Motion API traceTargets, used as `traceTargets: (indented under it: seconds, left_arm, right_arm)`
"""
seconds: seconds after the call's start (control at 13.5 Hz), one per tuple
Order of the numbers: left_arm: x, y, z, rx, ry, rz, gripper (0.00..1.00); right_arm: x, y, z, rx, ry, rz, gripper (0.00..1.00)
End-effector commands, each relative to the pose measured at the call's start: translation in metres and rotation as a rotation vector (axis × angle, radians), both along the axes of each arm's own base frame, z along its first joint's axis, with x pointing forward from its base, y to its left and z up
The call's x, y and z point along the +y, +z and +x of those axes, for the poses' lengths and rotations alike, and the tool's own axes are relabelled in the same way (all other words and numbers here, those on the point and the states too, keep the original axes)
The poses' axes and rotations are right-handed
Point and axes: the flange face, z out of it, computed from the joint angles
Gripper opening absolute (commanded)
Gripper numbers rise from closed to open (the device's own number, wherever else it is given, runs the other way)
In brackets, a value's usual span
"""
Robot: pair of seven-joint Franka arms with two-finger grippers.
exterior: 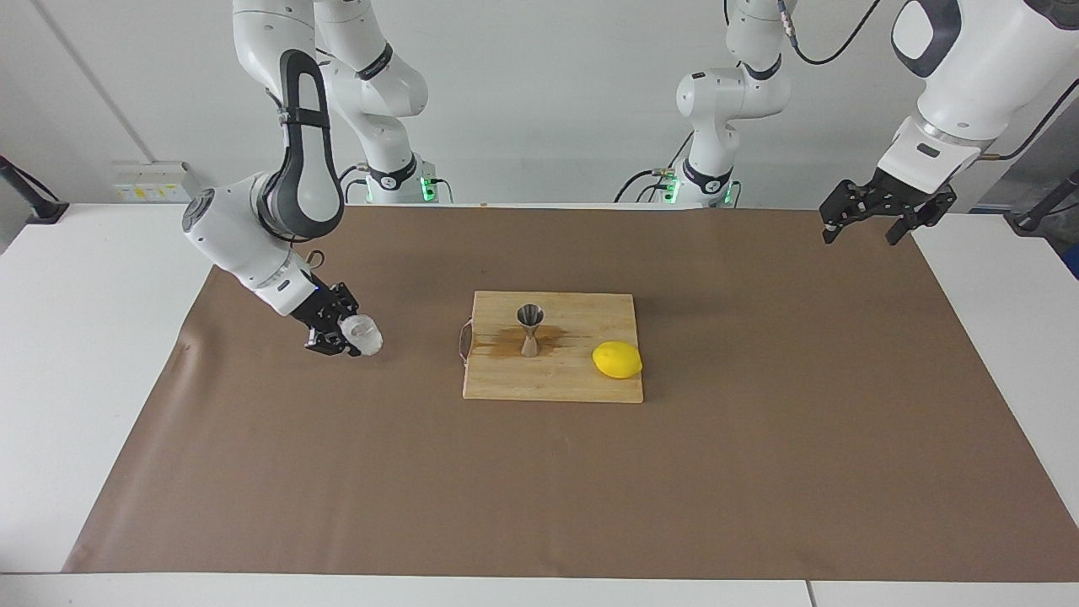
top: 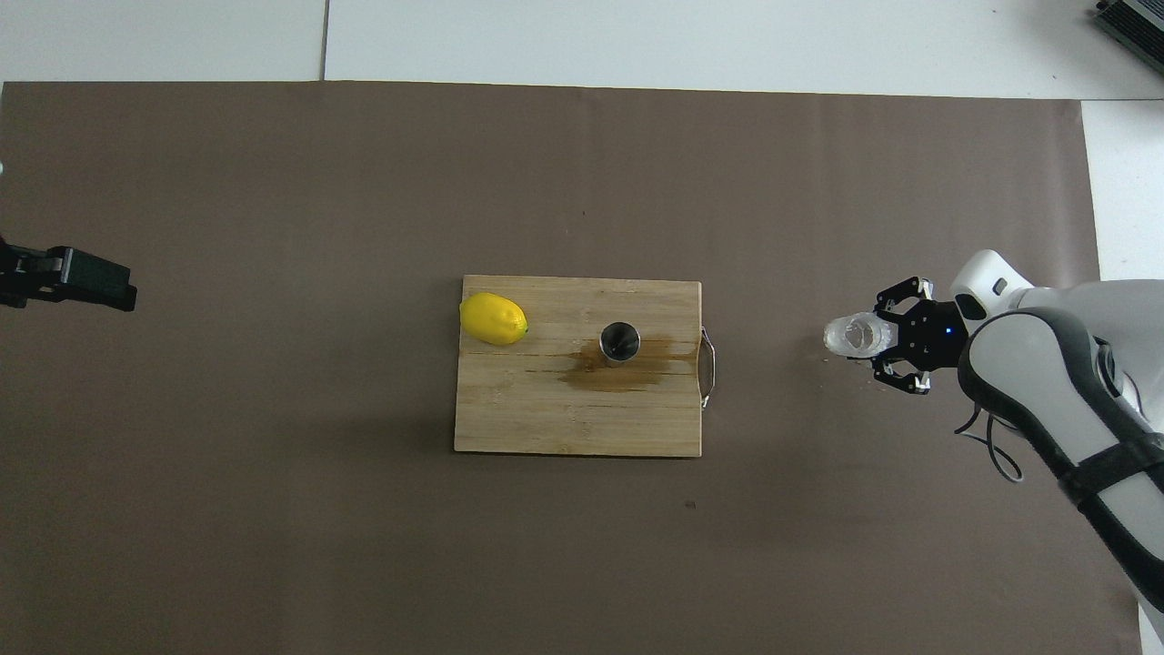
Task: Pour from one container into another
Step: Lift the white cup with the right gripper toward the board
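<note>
Now the right gripper [exterior: 350, 335] is clamped on the tumbler [exterior: 366, 335], carrying it over the brown mat [exterior: 759, 472] toward the board. In the overhead view the tumbler [top: 850, 335] sticks out of the gripper [top: 878, 337] on the side facing the board [top: 546, 418], its mouth showing round from above, so it looks close to upright, perhaps slightly tipped. Whether it is clear of the mat or just brushing it I cannot tell.

What the coming move turns on: the jigger [exterior: 529, 330] lies straight ahead of the tumbler along the table's length, with the board's metal handle [exterior: 463, 341] between them. It stands upright on the board, its long axis vertical, dark mouth up [top: 620, 341]. By my reading the right arm is much the nearer and needs only travel sideways, then rise enough to bring the tumbler's lip over that narrow mouth.

Contents: the tumbler looks clear, and I cannot make out any liquid in it. The jigger's inside is dark and unreadable. A brown wet stain [top: 618, 371] spreads on the board around its foot. A lemon [exterior: 617, 360] lies on the board beside the jigger, toward the left arm's end.

The left gripper [exterior: 872, 221] waits with fingers spread, holding nothing, over the mat's edge at its own end.
</note>
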Motion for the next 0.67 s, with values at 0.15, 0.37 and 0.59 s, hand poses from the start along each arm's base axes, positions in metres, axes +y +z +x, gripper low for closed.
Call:
traceTargets:
  seconds: [0.15,0.37,0.59]
  left_arm:
    - [-0.002,-0.002,0.002,-0.009,-0.010,0.022,1.00]
    - [-0.009,0.001,-0.003,0.000,-0.022,0.022,1.00]
    - [-0.010,0.004,-0.009,0.020,-0.025,0.022,1.00]
  right_arm:
    - [0.044,0.038,0.010,0.004,-0.055,0.002,0.26]
    - [0.071,0.056,0.014,0.018,-0.086,-0.025,0.26]
    - [0.101,0.077,0.019,0.052,-0.122,-0.050,0.26]
